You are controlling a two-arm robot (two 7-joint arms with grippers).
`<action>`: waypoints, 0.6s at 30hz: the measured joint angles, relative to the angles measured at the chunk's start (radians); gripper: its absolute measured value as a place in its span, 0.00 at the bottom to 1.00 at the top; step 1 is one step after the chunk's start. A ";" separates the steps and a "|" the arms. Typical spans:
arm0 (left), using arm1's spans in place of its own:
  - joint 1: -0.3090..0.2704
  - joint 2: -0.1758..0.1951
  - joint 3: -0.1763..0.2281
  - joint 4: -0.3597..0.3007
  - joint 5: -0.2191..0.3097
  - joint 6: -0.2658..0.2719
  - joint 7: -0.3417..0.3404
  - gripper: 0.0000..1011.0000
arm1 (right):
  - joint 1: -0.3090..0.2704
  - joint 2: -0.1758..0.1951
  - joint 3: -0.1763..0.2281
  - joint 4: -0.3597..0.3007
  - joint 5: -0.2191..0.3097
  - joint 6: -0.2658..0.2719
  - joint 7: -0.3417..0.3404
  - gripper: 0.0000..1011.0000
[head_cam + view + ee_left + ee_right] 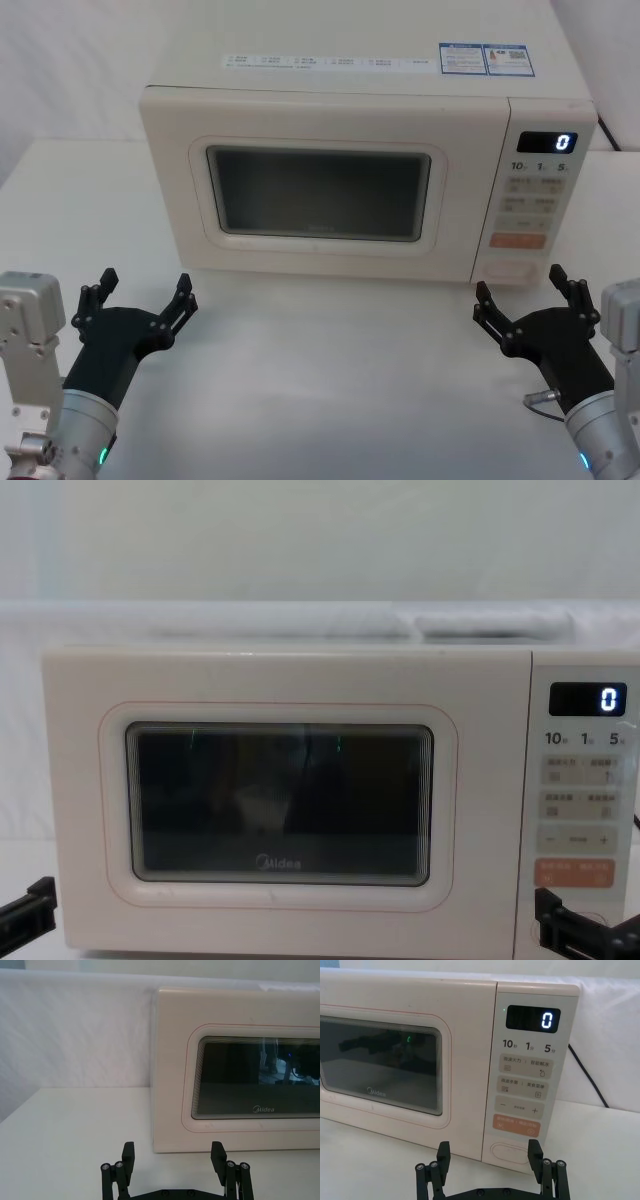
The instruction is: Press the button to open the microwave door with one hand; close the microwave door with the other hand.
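The microwave (360, 170) is sitting at the far middle of the white desk (330, 380), its microwave door (320, 190) lying shut. The button (511, 1152) is showing at the foot of the control panel (527, 1070), below the orange key (516, 1125). The left gripper (143, 296) is hovering near left, fingers spread wide; the right gripper (527, 292) is hovering near right before the button, fingers likewise wide.

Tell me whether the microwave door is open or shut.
Shut: the microwave door sits flush with the control panel, with no gap showing.
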 joint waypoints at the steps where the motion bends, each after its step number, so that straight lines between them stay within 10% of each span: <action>1: 0.000 0.000 0.000 0.000 0.000 0.000 0.000 0.99 | 0.000 0.000 0.000 0.000 0.000 0.000 0.000 0.99; 18: 0.000 0.000 0.000 0.000 0.000 0.000 0.000 0.99 | 0.000 0.000 0.000 0.000 0.000 0.000 0.000 0.99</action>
